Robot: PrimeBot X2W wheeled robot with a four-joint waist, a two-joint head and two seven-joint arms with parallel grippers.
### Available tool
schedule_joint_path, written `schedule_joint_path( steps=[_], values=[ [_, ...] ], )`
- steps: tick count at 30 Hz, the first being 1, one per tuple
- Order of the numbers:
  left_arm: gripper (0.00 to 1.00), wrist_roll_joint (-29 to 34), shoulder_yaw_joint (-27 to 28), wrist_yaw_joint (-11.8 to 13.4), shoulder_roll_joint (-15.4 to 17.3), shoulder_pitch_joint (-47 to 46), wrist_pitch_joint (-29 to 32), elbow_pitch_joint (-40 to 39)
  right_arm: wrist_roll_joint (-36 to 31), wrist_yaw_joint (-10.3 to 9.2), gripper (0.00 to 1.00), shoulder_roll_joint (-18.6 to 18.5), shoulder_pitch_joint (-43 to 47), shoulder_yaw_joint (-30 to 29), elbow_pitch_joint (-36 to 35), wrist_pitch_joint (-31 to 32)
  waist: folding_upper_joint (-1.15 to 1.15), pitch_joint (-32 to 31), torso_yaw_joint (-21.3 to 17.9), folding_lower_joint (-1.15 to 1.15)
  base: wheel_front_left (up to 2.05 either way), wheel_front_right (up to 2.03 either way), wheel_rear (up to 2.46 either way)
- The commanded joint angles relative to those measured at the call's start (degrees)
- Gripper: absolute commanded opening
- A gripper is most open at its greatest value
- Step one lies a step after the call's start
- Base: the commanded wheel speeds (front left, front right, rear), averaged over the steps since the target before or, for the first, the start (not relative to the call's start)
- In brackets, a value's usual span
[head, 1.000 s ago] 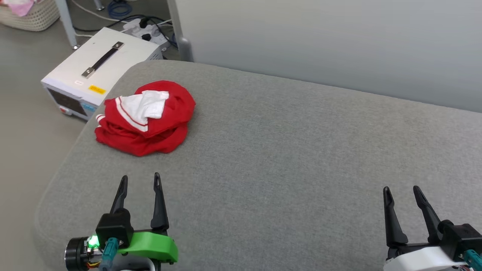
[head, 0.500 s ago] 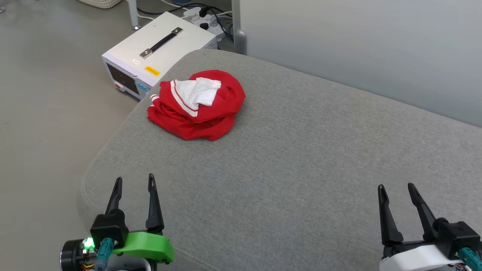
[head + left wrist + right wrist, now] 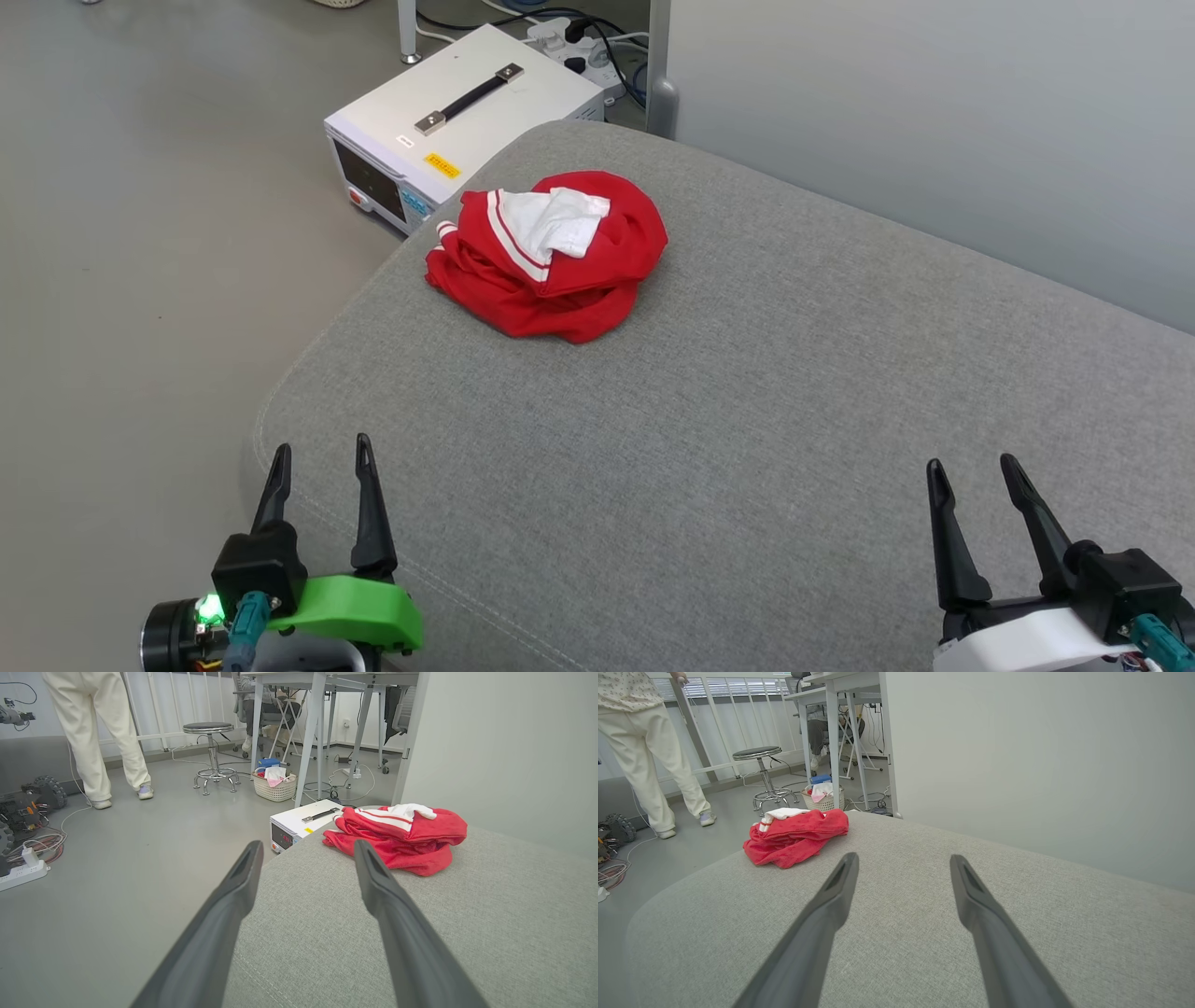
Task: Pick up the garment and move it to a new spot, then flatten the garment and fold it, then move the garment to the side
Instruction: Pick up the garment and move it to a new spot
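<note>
The red shirt (image 3: 551, 257) lay crumpled in a heap at the far left corner of the grey padded table (image 3: 747, 420), a white sleeve bunched on top, its left side close to the rounded edge. Just beyond that edge a white box (image 3: 467, 121) stood on the floor.

The left end effector (image 3: 320, 445) hung at the near left edge of the table and the right end effector (image 3: 971, 461) at the near right. Both had their fingers spread wide and held nothing, well apart from the shirt.

The heap's place was probably the main risk: a push or a shallow pinch from the right could slide it over the edge onto the box or the floor. Pinching several layers at once would likely lift a knot and make flattening harder.
</note>
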Motion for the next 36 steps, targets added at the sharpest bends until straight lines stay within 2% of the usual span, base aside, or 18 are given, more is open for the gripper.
schedule_joint_path(
  steps=[1,8,12,15,20,25,27,28,29,32,36],
  values=[
    [1.00,-0.4,0.0,0.0,-0.2,0.0,-0.3,0.1,-0.1,-0.04,1.00,-0.1,-0.5,0.1,0.0,-0.5,0.00,0.2,-0.2,0.00,0.00,0.00,0.00],
    [1.00,-0.4,1.2,-2.1,-0.1,-4.4,-0.3,-0.3,-1.0,-0.04,1.00,-0.1,-1.6,0.3,-0.6,-0.5,0.00,2.6,-2.2,0.00,0.00,0.00,0.00],
    [1.00,-2.1,4.8,-5.3,0.0,-10.2,-0.3,0.2,-2.1,-0.04,1.00,-0.1,-3.0,0.7,-1.6,-0.5,0.00,5.0,-4.5,0.00,0.00,0.00,0.00],
    [1.00,-3.8,8.1,-8.8,0.4,-15.4,-0.3,1.2,-3.3,-0.04,1.00,-0.1,-4.2,1.4,-2.4,-0.5,0.00,7.3,-6.6,0.00,0.00,0.00,0.00],
    [1.00,-5.2,12.3,-11.8,3.3,-24.7,-0.3,4.9,-5.0,-0.04,1.00,-0.1,-6.6,2.5,-4.2,-0.5,0.00,11.6,-10.8,0.00,0.00,0.00,0.00],
    [1.00,-8.5,14.1,-12.7,7.7,-33.9,-0.3,10.3,-6.6,-0.04,1.00,-0.1,-9.6,3.3,-6.3,-0.5,0.00,16.2,-14.4,0.00,0.00,0.00,0.00],
    [1.00,-10.1,12.7,-12.8,10.4,-37.2,-0.3,13.3,-6.8,-0.04,1.00,-0.1,-10.7,3.3,-7.2,-0.5,0.00,17.9,-15.6,0.00,0.00,0.00,0.00],
    [1.00,-16.1,6.8,-12.8,16.3,-43.4,0.1,20.0,-7.3,-0.04,1.00,-0.1,-12.5,3.0,-8.9,-0.5,0.00,20.7,-17.6,0.00,0.00,0.00,0.00],
    [1.00,-18.1,4.6,-12.8,18.0,-45.0,1.6,21.7,-7.3,-0.04,1.00,-0.1,-12.9,3.0,-9.3,-0.5,0.00,21.4,-18.1,0.00,0.00,0.00,0.00],
    [1.00,-24.0,-0.8,-12.8,21.9,-48.8,7.0,25.1,-7.6,-0.04,1.00,-0.1,-13.8,2.9,-10.1,-0.5,0.00,22.9,-19.0,0.00,0.00,0.00,0.00],
    [1.00,-33.0,-7.4,-12.8,26.4,-52.6,19.1,28.9,-7.8,-0.04,1.00,-0.1,-15.1,3.0,-10.7,-0.5,0.00,24.8,-20.3,0.00,0.00,0.00,0.00]
  ],
)
